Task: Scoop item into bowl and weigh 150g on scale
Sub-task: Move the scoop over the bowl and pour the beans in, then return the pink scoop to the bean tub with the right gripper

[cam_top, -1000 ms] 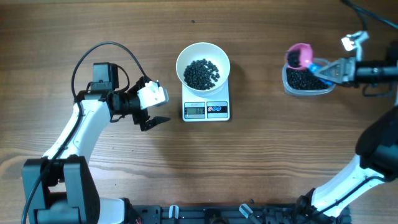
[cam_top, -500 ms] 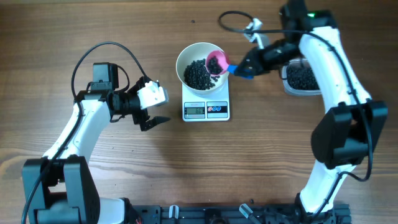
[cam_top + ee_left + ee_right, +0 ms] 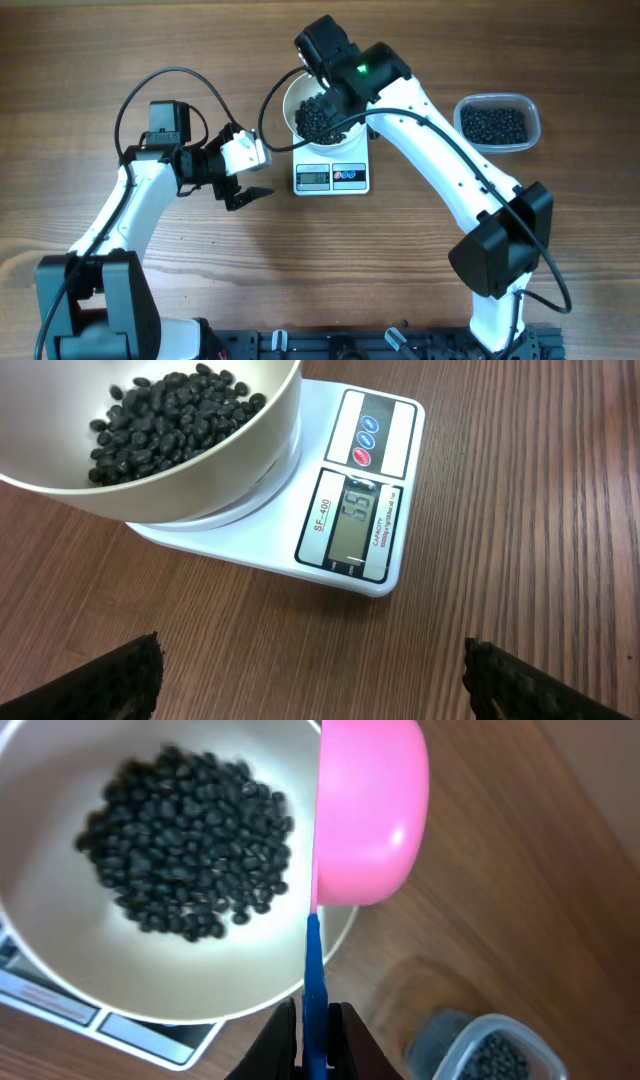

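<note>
Hovering left gripper (image 3: 246, 196): black two-finger tool on the white left arm, low over the brown wooden table (image 3: 400, 280), just left of the scale. Its fingers are spread wide apart and carry nothing.

White round bowl (image 3: 230, 470): plain smooth rim, sitting on top of the scale and about as wide as it, near the middle of the table.

Small round black beans (image 3: 170, 410): a loose matte heap on the floor of the white bowl, well below the rim.

White square kitchen scale (image 3: 360, 510): flat on the table under the bowl, its front edge facing the robot.

Grey display (image 3: 362, 520): lit with two dark digits, possibly fifty-five, though they are too blurred to be sure.

Coloured buttons (image 3: 365, 440): blue and red, beside the display on the same edge.

Right gripper (image 3: 315, 1045): reaching across from the right side, above the bowl's far right rim. Its fingers are clamped tight on the scoop's thin blue handle (image 3: 313, 970).

Pink plastic scoop (image 3: 370, 810): tipped onto its side over the bowl's rim, mouth turned towards the beans in the bowl. Its inside cannot be seen.

Clear rounded-rectangular plastic tub (image 3: 497, 123): on the table well to the right of the scale, with more black beans inside.
</note>
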{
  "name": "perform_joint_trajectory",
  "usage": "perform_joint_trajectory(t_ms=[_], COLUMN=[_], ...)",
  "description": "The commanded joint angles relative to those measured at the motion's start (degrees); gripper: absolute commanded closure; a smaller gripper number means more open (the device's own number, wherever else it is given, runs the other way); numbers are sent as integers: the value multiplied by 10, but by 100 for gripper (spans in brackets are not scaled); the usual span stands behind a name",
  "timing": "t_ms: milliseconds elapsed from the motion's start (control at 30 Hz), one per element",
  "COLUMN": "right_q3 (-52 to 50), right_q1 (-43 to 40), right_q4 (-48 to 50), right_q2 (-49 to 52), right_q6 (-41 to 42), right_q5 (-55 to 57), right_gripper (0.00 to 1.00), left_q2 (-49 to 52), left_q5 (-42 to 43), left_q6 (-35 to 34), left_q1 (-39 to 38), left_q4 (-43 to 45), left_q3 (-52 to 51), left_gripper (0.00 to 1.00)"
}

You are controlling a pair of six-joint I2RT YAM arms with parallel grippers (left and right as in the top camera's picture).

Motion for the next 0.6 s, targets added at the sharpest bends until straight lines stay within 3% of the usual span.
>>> perform_joint_trajectory(t_ms=[0,133,267,433,567], right_q3=[14,14,14,12,-1], right_q1=[-4,-47,-165,-344,-431], right_q4=[4,6,-6,-124,-198], right_q2=[5,-14,-86,-119,-97], right_q6=[-6,-4,-4,-45,-81], right_q5=[-23,-155,-332,-339,-279], right_gripper=[96,96,96,96,96], left_q2=[-12,-12,-12,-12,-12], left_q5=[13,13,13,13,13], left_q6=[11,11,11,11,11], left_q1=[3,3,3,3,3], left_q4=[0,0,0,0,0], left_q3=[-2,-2,-2,-2,-2], left_gripper=[0,0,0,0,0])
